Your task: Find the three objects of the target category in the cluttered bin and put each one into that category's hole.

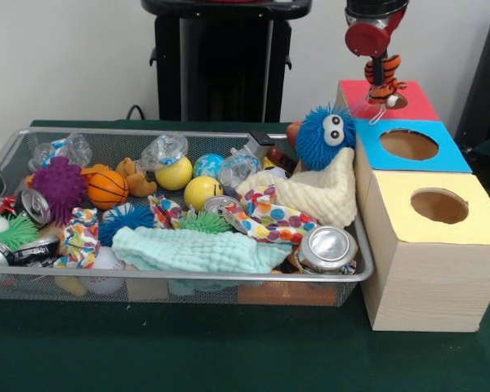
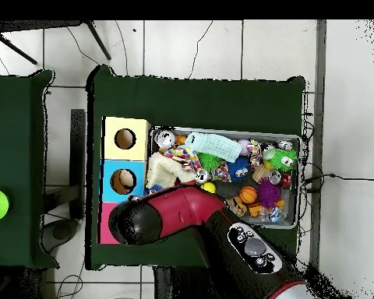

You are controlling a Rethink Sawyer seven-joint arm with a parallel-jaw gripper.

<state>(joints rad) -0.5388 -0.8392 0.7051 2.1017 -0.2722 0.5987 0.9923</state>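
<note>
the gripper (image 1: 383, 75) hangs over the red-ringed hole (image 1: 397, 101) at the far right corner of the green table (image 1: 229, 351), its fingers clamped on the tiger-striped toy (image 1: 383, 79). the toy dangles upright, orange and black, its lower end just above the hole's rim — whether it touches the red panel is hard to tell from the front view. in the overhead view the arm (image 2: 190, 214) covers the red box, so the hole itself is hidden there.

the three wooden boxes stand in a row along the table's right side in the front view: the red box (image 1: 384, 102) farthest, the blue-ringed hole (image 1: 408, 144) in the middle, the yellow-ringed hole (image 1: 439, 206) nearest.

the bin (image 1: 171, 282) sits just beside the boxes, filling the middle and left of the table. a bear-like toy (image 1: 132, 176) lies toward its far left part, touching the orange basketball (image 1: 108, 189). the blue fuzzy ball (image 1: 325, 135) with googly eyes perches at the bin's far right corner on a cream knitted cloth (image 1: 314, 194). a pale green cloth (image 1: 192, 249) spreads along the near edge, with a silver can (image 1: 327, 247) at the near right corner and a purple spiky ball (image 1: 59, 186) toward the left. two yellow balls (image 1: 174, 173) lie near the middle.
</note>
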